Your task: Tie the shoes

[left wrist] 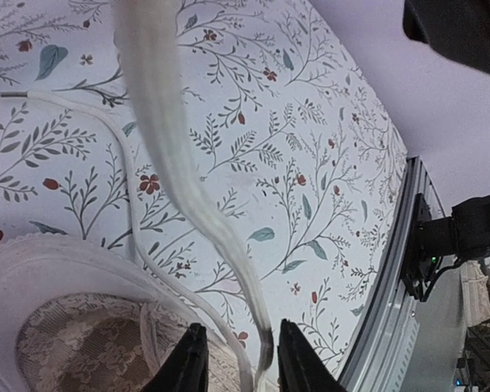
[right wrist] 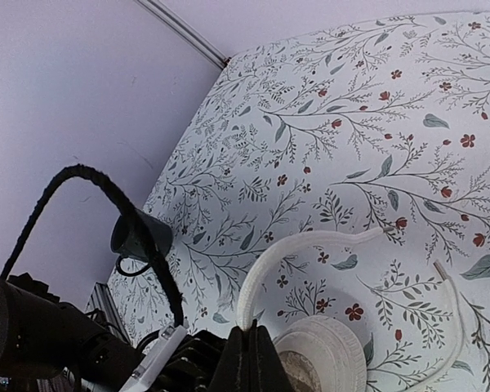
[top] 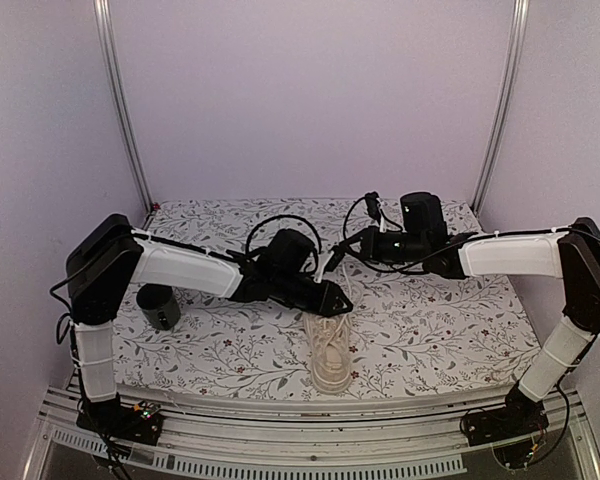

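The cream sneaker lies on the floral cloth with its toe toward the near edge. It also shows in the left wrist view and in the right wrist view. My right gripper hovers beyond the shoe's heel and is shut on one pale lace, which arcs up from it. My left gripper is just above the shoe's opening. Its jaws are apart and a flat lace runs between them, close to the right finger. A second, thin lace lies loose on the cloth.
A dark cup stands at the left of the table and also shows in the right wrist view. The floral cloth covers the table. Metal rails run along the near edge. Black cables loop over the wrists.
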Motion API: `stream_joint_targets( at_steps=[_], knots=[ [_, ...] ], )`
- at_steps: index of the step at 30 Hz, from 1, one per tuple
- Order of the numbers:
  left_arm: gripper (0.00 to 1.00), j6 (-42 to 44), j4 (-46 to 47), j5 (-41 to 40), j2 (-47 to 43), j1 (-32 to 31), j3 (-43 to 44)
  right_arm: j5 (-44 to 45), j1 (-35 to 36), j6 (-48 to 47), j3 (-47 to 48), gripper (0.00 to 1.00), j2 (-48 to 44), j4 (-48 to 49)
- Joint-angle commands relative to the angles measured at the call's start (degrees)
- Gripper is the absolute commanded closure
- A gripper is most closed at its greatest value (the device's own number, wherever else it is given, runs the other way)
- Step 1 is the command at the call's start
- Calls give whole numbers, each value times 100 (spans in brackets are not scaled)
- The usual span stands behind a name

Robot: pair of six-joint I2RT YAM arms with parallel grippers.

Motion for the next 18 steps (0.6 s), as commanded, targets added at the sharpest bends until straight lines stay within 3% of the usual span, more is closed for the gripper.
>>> stream_joint_targets(
  at_steps=[1,7,18],
  knots=[
    [69,140,-349,-23,-35,-134,76,-99,55,26,181,98,13,140],
    [72,93,-333,150,-47,-154,13,-102,57,21,195,98,34,153],
    [100,47,-173,254,19,-166,24,-89,69,-22,287,98,225,128]
  ],
)
